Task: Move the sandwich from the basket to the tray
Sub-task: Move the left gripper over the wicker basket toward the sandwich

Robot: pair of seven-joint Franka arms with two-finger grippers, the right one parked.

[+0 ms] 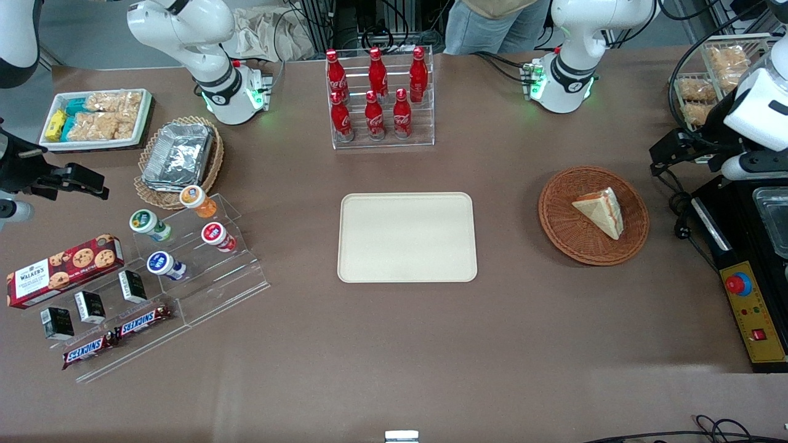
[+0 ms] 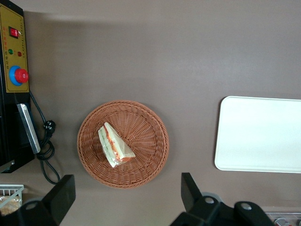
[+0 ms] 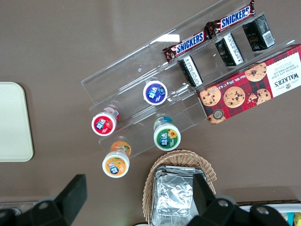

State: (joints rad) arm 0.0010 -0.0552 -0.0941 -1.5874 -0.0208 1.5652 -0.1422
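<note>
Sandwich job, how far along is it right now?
Nothing looks done yet. The sandwich lies in the basket, and the tray holds nothing. In hand: the gripper hangs open, high above the table beside the basket, touching nothing. Left to do: come down, grip the sandwich, lift it and set it on the tray.

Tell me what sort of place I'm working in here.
Likely a robotics lab staged as a snack counter: Coca-Cola bottles in a clear rack, Snickers bars, an emergency-stop box. The open pincer hovers above the basket holding the sandwich.
</note>
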